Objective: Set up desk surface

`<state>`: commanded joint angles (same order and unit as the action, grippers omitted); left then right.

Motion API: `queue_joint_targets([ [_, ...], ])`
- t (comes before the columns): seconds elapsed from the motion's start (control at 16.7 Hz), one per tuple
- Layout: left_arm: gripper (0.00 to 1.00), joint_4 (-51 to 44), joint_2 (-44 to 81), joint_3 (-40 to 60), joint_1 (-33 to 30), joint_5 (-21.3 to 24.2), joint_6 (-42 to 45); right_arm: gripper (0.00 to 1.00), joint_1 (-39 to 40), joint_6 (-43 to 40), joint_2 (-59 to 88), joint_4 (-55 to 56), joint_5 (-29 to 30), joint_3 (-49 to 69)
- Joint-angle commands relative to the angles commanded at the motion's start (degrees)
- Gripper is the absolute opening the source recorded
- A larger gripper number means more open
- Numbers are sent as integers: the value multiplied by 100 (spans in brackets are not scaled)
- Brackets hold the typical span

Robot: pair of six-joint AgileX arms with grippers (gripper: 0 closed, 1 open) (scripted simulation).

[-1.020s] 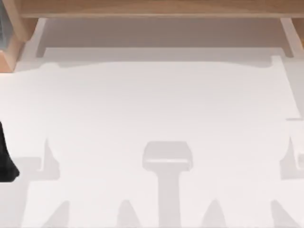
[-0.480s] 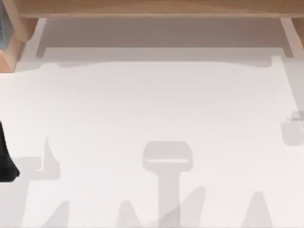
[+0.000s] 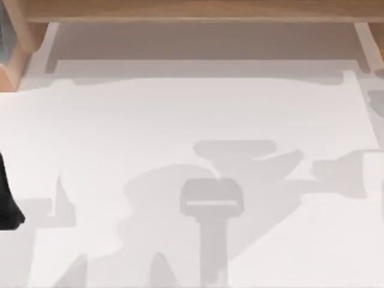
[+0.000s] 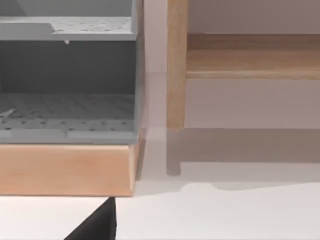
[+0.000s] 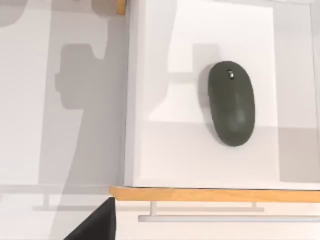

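**A:** Where's the desk surface (image 3: 180, 114) from where you stand?

**B:** Right below the overhead camera. It's a flat matte white top running from side to side. The light wooden frame (image 3: 192, 9) borders it along the far edge, and soft grey shadows (image 3: 210, 198) lie across its middle and near part.

**A:** And the arms?

**B:** The left arm (image 3: 7, 198) is a dark shape at the left edge of the table. Its wrist camera faces a grey perforated shelf unit (image 4: 67, 75) sitting on a wooden base (image 4: 65, 170). An upright wooden post (image 4: 176, 65) stands just beside it, and a wooden rail (image 4: 252, 55) runs off from that. A black corner of the left gripper (image 4: 97, 225) pokes in over the white top.

**A:** Open or closed?

**B:** I can't tell, and it's the same for the right gripper (image 5: 97, 225), since only a black wedge of it is in sight. It hangs above what looks like a white drawer (image 5: 200, 165) with a wooden front (image 5: 215, 194) and a slim metal handle (image 5: 200, 218).

**A:** Anything in the drawer?

**B:** A dark grey computer mouse (image 5: 231, 103), lying flat on the drawer floor, apart from its walls and untouched.
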<state>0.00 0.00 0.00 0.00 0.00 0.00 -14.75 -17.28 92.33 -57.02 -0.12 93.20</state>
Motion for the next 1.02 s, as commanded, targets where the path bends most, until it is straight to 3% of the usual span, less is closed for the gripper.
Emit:
queue_joint_targets([
  [0.48,100,0,0,0,0,0,0,100,-647,-920,4444,-1830,-158,3903],
  [0.72,100,0,0,0,0,0,0,100,-710,-1133,5525,-2093,-231,4773],
  [1.02,100,0,0,0,0,0,0,100,-700,-1161,5727,-2099,-248,4945],
])
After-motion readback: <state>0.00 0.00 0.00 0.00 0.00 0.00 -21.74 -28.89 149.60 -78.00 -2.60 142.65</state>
